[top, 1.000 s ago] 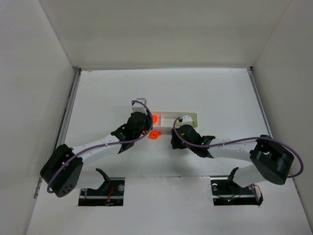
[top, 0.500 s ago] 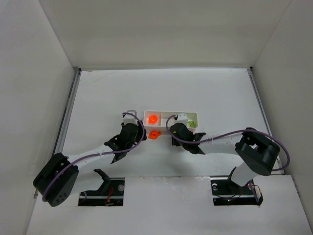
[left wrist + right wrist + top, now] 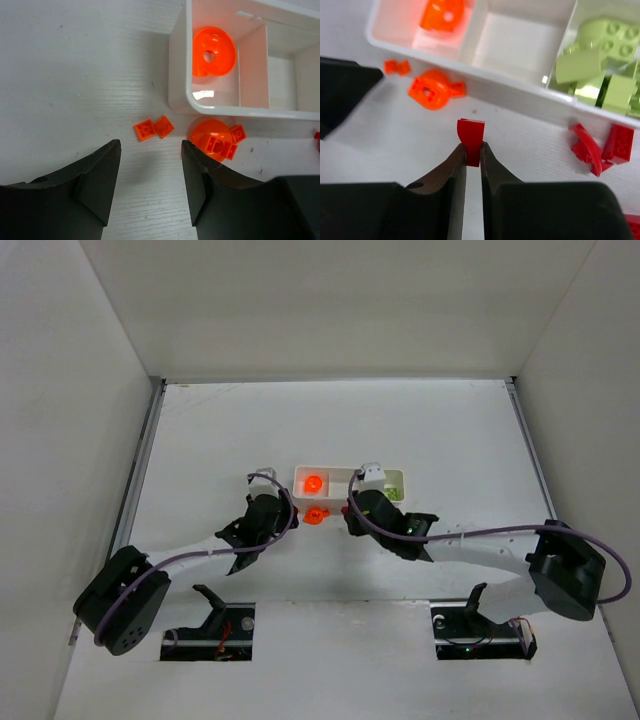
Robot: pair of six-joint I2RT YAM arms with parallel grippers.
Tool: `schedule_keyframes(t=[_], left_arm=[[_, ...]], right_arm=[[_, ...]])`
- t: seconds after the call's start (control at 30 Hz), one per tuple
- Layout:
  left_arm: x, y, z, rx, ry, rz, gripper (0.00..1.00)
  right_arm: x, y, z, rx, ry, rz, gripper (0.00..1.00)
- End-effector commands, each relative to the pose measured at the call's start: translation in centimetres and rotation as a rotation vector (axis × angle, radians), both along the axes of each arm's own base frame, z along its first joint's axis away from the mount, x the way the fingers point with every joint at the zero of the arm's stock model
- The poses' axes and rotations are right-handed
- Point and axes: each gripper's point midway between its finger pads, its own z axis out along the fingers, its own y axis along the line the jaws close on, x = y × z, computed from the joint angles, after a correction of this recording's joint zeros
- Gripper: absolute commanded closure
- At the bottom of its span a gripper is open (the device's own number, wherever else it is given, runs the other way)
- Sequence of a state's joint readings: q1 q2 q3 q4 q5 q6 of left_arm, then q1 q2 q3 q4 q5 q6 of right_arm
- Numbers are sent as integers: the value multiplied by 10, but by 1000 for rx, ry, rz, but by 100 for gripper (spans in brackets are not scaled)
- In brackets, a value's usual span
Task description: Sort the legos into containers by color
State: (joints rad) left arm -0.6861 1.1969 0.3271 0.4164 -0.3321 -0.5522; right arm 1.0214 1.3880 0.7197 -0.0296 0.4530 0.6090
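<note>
The white tray (image 3: 510,82) has three containers. An orange dome lego (image 3: 214,51) lies in the left one, yellow-green legos (image 3: 600,60) fill the right one, and the middle one (image 3: 512,42) holds nothing. In front of the tray lie another orange dome (image 3: 212,140) with small orange pieces on it, two tiny orange bricks (image 3: 154,128) and several red legos (image 3: 602,145). My left gripper (image 3: 151,150) stands open just short of the two tiny bricks, with nothing between its fingers. The right gripper (image 3: 472,147) is shut on a red lego (image 3: 471,132) above the table.
In the top view the tray (image 3: 340,472) sits mid-table with both arms reaching to its near side, the left gripper (image 3: 285,512) and the right gripper (image 3: 347,512) close together. White walls enclose the table on three sides.
The left gripper drew back from over the tray's left container to the table in front of it and opened. The right gripper shut on the red lego.
</note>
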Motion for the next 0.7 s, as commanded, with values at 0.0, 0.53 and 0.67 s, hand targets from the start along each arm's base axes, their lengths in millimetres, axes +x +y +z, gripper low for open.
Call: schedule_keyframes(t=[0.0,0.53,0.67], left_arm=[[7,-5,10,-38,-40,6,51],[12,-5,-1,8,-12,7,63],[12,-8,-2,26,-2,-6,67]], right_arm=[[23,10,45,61,-84,-16,83],[87,-1,60,95,-152,-112,43],[79,-7,65,122,-165,-106,43]])
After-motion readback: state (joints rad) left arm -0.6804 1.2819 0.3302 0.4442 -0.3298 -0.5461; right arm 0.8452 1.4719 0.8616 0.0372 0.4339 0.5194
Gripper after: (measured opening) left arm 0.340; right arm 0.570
